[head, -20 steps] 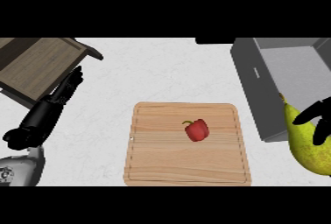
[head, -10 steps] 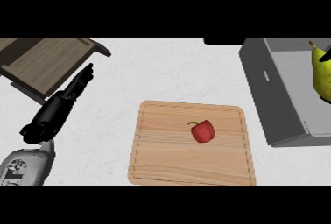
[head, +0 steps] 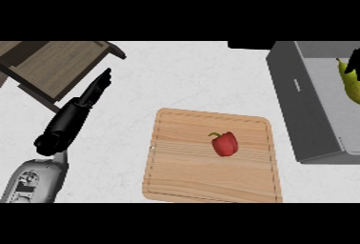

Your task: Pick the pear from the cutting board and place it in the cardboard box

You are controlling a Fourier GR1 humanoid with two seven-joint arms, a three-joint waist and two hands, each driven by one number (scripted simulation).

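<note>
A yellow-green pear [head: 350, 83] shows at the far right edge, above the inside of a grey open box [head: 304, 107]. Only a dark bit of my right hand [head: 354, 67] is visible, curled across the pear's top; the rest is cut off by the edge. On the wooden cutting board [head: 204, 176] in the middle lies a red bell pepper [head: 225, 144], with no pear beside it. My left hand [head: 90, 96] rests at the left, open, with straight fingers pointing up and to the right, well clear of the board.
A wooden crate [head: 49, 66] stands at the upper left, just beyond the left hand's fingertips. A dark object [head: 249, 45] sits at the top edge near the box. White counter lies between the left arm and the board.
The right hand has carried the pear from beside the board's lower right up to over the grey box. The left hand has kept the same pose.
</note>
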